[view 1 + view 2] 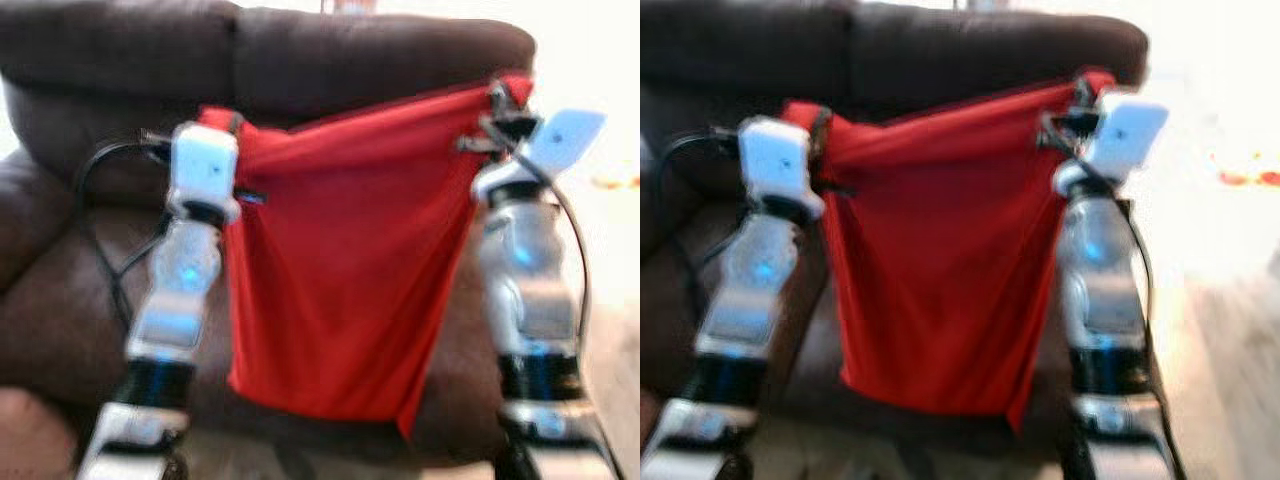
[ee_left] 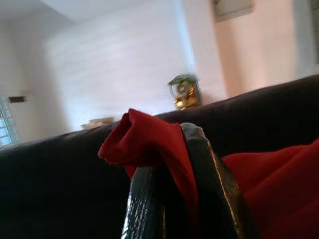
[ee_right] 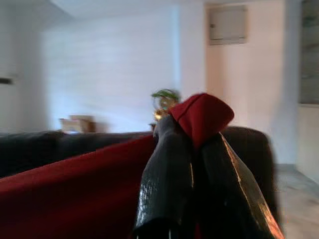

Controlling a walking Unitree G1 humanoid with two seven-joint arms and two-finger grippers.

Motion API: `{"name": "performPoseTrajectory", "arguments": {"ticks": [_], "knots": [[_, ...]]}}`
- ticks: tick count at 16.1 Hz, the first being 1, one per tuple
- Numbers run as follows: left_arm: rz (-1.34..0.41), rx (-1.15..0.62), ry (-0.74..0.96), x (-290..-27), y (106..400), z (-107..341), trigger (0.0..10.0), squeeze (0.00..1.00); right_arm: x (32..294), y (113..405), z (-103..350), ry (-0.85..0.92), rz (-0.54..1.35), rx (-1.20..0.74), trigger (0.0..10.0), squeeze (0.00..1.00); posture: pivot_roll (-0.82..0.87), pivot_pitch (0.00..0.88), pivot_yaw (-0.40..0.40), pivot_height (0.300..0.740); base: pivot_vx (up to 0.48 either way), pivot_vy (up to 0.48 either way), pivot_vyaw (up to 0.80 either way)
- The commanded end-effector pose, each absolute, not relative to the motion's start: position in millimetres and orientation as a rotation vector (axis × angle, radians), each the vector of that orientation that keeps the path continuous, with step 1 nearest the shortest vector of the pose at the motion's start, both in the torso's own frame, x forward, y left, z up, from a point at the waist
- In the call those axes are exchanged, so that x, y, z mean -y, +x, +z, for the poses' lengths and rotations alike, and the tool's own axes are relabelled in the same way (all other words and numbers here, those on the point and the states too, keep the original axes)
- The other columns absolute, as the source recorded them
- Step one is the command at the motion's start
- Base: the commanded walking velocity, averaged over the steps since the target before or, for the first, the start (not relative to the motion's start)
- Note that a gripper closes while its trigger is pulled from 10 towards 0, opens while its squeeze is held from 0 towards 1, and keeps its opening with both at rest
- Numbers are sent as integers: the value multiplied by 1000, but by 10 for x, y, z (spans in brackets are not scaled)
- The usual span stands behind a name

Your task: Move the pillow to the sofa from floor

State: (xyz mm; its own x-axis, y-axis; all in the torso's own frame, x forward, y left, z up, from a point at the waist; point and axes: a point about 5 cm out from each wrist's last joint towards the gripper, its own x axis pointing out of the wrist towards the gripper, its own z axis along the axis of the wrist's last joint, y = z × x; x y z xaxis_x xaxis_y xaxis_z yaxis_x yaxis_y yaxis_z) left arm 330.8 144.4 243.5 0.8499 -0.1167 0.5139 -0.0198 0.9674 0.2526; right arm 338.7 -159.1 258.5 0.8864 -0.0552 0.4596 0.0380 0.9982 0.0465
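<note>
You're mid-carry: the left hand (image 1: 232, 125) and right hand (image 1: 497, 105) each pinch a top corner of the limp red pillow (image 1: 340, 270), hanging before the brown sofa (image 1: 300, 60); next, swing it forward over the seat and let go.

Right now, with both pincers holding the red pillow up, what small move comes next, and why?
Probably carry it forward over the sofa seat. The left pincer and right pincer each pinch a top corner of the red pillow, which hangs in front of the sofa.
</note>
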Motion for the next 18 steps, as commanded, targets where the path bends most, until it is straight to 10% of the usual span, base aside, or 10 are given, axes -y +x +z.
{"name": "performPoseTrajectory", "arguments": {"ticks": [1,18], "knots": [[-55,625,227,-1405,3268,2584,10000,0,1714,3329,2779,35,-92,570,10000,0,20,0,-31,740,345,0,0],[-85,275,133,-1537,3394,1836,10000,0,1834,3440,1914,-27,-83,261,10000,0,22,0,-31,740,199,0,0]]}}
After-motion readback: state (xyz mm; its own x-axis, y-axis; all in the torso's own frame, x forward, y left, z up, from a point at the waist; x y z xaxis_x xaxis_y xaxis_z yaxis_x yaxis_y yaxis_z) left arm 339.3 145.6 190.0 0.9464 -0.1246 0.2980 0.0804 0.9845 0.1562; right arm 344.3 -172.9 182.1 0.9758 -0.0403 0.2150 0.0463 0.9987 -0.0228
